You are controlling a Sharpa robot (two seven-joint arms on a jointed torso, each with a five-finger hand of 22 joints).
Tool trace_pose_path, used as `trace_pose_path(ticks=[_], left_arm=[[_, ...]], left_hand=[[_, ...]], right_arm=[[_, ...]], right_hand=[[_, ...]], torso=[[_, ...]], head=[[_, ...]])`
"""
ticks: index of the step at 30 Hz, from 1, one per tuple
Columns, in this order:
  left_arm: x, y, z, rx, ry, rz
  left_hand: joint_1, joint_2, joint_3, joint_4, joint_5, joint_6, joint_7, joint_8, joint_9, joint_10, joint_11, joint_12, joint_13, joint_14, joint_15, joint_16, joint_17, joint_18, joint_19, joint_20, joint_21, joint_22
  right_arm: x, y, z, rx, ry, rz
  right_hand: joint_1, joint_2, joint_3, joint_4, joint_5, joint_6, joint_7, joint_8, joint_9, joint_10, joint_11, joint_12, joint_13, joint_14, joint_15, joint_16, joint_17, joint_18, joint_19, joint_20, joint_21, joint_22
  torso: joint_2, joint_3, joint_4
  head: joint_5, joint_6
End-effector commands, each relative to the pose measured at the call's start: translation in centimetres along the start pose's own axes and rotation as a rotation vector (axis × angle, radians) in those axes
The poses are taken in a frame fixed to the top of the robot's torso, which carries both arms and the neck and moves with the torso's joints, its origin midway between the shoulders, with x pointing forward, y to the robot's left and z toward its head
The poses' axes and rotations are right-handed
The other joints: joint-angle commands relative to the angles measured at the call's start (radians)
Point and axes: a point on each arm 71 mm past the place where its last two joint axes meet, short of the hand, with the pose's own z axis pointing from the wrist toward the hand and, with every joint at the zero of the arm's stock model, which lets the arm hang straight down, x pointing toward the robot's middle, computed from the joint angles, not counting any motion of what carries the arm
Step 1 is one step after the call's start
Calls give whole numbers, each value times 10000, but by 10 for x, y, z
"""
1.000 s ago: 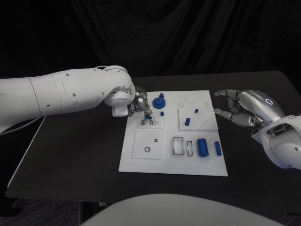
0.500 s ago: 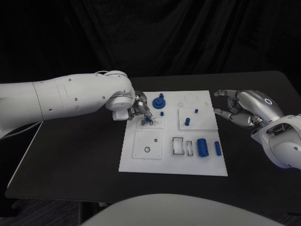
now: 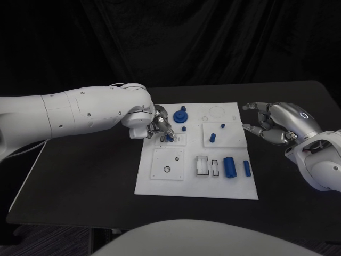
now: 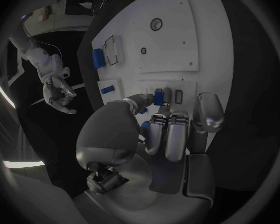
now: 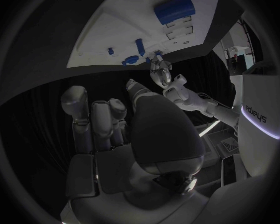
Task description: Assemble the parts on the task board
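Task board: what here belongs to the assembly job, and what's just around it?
In the job:
- task board
- small blue part, pinched by left hand
- large blue cylinder
- blue knob

Just there:
- black table
- right hand, holding nothing

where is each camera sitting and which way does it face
Head view: on the robot's head, looking down at the task board; both arms enter from the sides.
Left wrist view: behind the left hand, facing the board, a small blue part at its fingertips.
Right wrist view: behind the right hand, facing the board's edge.
All three share the board.
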Motion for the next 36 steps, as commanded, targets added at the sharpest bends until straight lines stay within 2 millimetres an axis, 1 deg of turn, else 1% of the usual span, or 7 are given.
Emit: trace_pose_path(ticks=[1, 13, 20, 22, 26, 30, 36], left_arm=[[2, -2, 1, 130, 87, -58], [6, -1, 5, 81, 323, 32], [7, 1, 6, 40, 480, 108], [8, 1, 6, 32, 571, 163], [10, 2, 7, 23, 746, 275], [11, 2, 7, 16, 861, 346], [12, 3, 8, 6, 1052, 457]], left_hand=[[-62, 50, 372, -321, -64, 343, -378, 13, 9, 1035, -17, -41, 2628, 1056, -56, -50, 2633, 182, -66, -15, -39, 1322], [-160, 99, 328, -354, -294, 305, -375, -41, 51, 1035, -14, -41, 2628, 1056, -51, -50, 2633, 205, -142, -10, -171, 1289], [-291, 184, 213, -406, -885, 273, -371, -131, 122, 1035, -3, -41, 2628, 1056, -41, -50, 2633, 216, -167, 2, -280, 1276], [-341, 192, 128, -436, -1189, 261, -370, -177, 151, 1035, -1, -41, 2628, 1056, -37, -50, 2633, 222, -181, 6, -335, 1270], [-403, 170, 16, -446, -1388, 199, -350, -262, 155, 1035, 17, -41, 2628, 1056, -25, -50, 2633, 241, -236, 13, -439, 1245], [-490, 173, -147, -410, -1599, 163, -333, -369, 148, 1035, 38, -41, 2628, 1056, -6, -50, 2633, 249, -264, 29, -516, 1231], [-710, 224, -623, -185, -2228, 109, -288, -646, 116, 1035, 84, -41, 2628, 1056, 37, -50, 2633, 231, -182, 70, -509, 1270]], right_arm=[[1, 1, 0, -57, 85, -5], [1, 0, -1, 3, 150, -10], [2, 0, -1, 111, 237, 139], [2, 0, -1, 135, 262, 165], [3, -1, -1, 160, 296, 185], [3, -1, -1, 177, 333, 192], [4, -1, 0, 196, 405, 196]], right_hand=[[94, -3, 31, 6, 69, 55, -2, 58, -9, -72, 18, -41, -12, -73, -27, -35, -6, 136, -55, 9, -30, 937], [107, 1, 37, 5, 69, 72, -4, 62, -15, -63, 16, -40, -9, -73, -28, -37, -8, 136, -53, 8, -34, 937], [128, 10, 48, 5, 67, 100, -7, 69, -27, -73, 14, -53, -28, -70, -31, -38, -9, 136, -49, 7, -41, 936], [151, 16, 59, 2, 71, 127, -4, 76, -37, -63, 13, -51, -26, -64, -33, -35, -3, 139, -52, 6, -61, 933], [159, 16, 62, 0, 73, 134, -4, 78, -40, -62, 13, -52, -27, -65, -34, -37, -6, 140, -54, 6, -68, 931], [163, 16, 63, -1, 74, 138, -3, 79, -42, -62, 13, -52, -28, -66, -34, -38, -7, 141, -55, 6, -72, 931], [169, 16, 65, -2, 74, 145, -3, 81, -44, -58, 13, -51, -27, -64, -34, -37, -6, 141, -52, 5, -70, 932]], torso=[[2, -5, 0], [-11, 2, -4], [-8, 0, -3], [-8, 0, -5], [-11, 0, -1], [-9, 3, 0], [-8, -1, 0]], head=[[-10, 0], [-13, 0], [-14, 0], [-3, 0], [17, 0], [15, 0], [-24, 0]])
